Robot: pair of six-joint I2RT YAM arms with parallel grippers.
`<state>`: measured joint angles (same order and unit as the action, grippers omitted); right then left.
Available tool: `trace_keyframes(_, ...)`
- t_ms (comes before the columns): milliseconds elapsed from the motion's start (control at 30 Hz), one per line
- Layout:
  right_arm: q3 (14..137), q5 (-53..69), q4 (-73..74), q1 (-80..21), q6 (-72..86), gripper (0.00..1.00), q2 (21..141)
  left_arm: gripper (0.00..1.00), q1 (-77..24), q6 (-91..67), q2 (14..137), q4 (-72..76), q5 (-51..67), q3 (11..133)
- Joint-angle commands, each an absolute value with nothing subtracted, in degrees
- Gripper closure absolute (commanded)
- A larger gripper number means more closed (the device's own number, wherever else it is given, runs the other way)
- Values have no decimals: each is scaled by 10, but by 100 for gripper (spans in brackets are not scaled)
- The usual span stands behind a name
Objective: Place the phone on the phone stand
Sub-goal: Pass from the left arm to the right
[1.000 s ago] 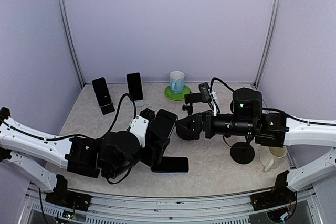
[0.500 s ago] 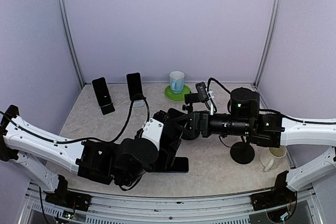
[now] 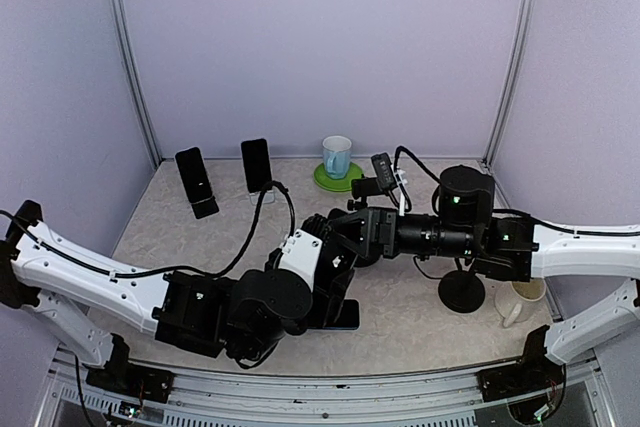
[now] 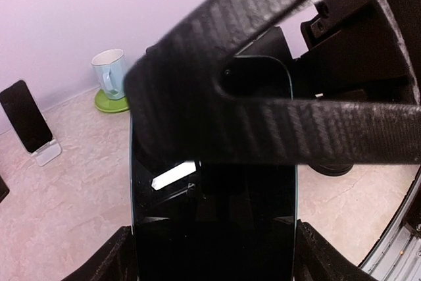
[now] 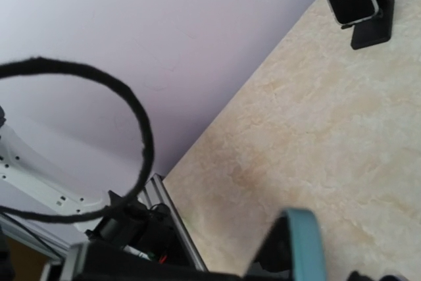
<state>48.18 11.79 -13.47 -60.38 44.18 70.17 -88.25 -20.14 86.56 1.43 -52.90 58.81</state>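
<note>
Phone [image 4: 214,218] is clamped in the left gripper [image 4: 214,255]; the right gripper [image 3: 342,232] crosses it, and I cannot tell whether it grips. A mug [image 3: 337,155] stands on a green saucer [image 3: 324,181].

A pale mug [image 3: 337,156] stood on a green saucer [image 3: 338,180] at the back of the beige marbled table [image 3: 170,232]. Left of it, a black phone [image 3: 257,163] leaned on a white stand [image 4: 46,153] and a second phone [image 3: 193,175] leaned on a black stand [image 3: 205,209]. A cream mug [image 3: 521,299] sat near the table's right edge.
</note>
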Motion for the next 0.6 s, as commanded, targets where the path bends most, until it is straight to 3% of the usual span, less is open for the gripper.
trace_keyframes(0, 485, 132, -165, -611, 455, 11, 711, 55, -888, -200, 878, 43, -544, 619)
trace_keyframes(367, 485, 133, -172, -616, 459, 18, 714, 55, -888, -236, 906, 6, -564, 650)
trace_keyframes(567, 481, 137, -181, -620, 462, 29, 722, 55, -888, -248, 916, -5, -567, 661)
